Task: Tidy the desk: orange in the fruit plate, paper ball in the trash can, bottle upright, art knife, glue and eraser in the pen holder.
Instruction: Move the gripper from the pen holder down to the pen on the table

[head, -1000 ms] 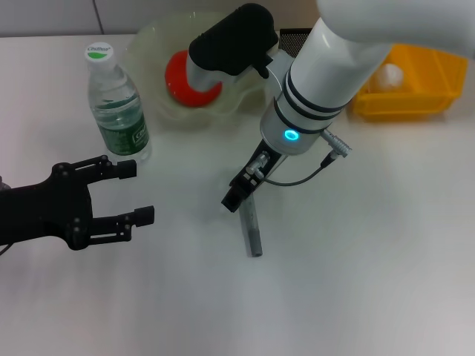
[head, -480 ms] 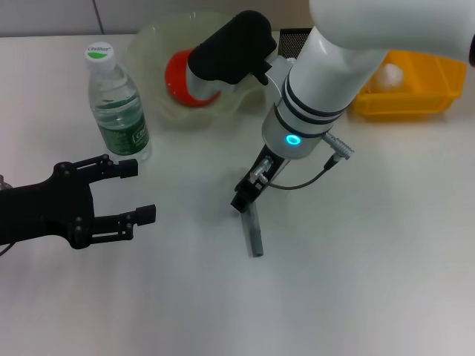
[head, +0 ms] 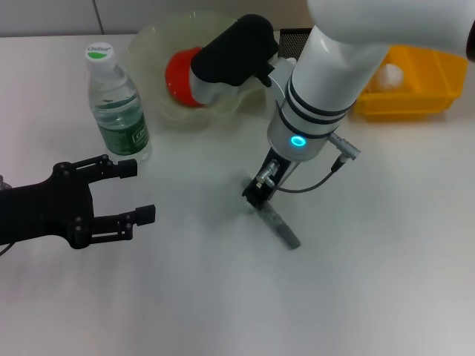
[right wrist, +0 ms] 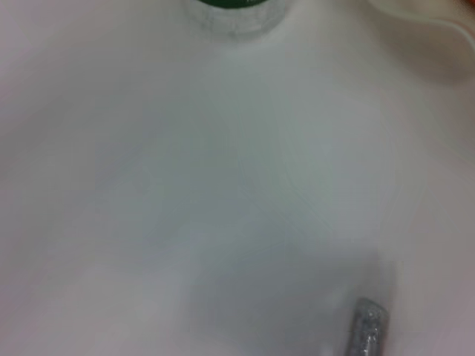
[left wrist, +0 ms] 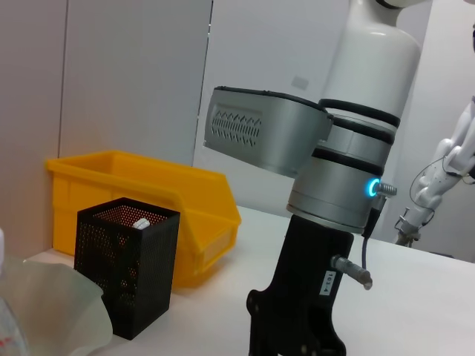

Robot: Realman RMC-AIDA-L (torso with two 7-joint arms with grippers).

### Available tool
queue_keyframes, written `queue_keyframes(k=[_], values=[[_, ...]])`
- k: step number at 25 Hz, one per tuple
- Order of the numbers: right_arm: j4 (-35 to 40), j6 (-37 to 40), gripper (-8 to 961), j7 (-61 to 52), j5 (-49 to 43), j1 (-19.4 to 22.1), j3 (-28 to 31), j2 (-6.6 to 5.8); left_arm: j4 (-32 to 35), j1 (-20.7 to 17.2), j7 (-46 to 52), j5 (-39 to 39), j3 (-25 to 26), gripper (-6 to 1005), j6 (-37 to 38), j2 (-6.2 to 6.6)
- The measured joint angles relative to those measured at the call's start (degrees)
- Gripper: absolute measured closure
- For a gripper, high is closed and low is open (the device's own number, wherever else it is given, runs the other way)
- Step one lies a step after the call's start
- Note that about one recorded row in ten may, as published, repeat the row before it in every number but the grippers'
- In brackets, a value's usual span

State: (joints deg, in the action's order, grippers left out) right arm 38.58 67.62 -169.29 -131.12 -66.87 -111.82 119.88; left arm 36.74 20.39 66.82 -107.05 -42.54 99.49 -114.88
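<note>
White desk: my right gripper [head: 257, 194] sits on the art knife [head: 279, 225], grip unclear, so I'd confirm closure, then lift toward the pen holder [left wrist: 126, 273]

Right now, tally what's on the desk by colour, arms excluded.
Yellow: 1, trash can
Black: 1, pen holder
Red-orange: 1, orange
Pale green: 1, fruit plate
Clear with green label: 1, bottle
White: 1, paper ball
Grey: 1, art knife
Total: 7

Open tabletop [head: 356, 297] lay along the near edge and right side. Bottle [head: 117, 105], plate [head: 152, 48], holder [head: 293, 41] and can [head: 415, 100] crowded the far edge.
</note>
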Motion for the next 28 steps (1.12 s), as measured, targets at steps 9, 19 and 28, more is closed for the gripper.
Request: queue_keyframes(k=[9, 19, 28], values=[[0.31, 3.24, 754, 0.0, -0.5, 0.35, 1.03, 0.0, -0.06, -0.11, 0.07, 0.0, 0.0, 185, 0.09, -0.25], [0.53, 4.51, 460, 0.0, -0.53, 0.25, 0.88, 0.0, -0.09, -0.43, 0.07, -0.07, 0.01, 185, 0.39, -0.57], [0.55, 5.51, 484, -0.04, -0.56, 0.24, 0.7, 0.0, -0.07, -0.62, 0.07, -0.09, 0.08, 185, 0.61, -0.64]])
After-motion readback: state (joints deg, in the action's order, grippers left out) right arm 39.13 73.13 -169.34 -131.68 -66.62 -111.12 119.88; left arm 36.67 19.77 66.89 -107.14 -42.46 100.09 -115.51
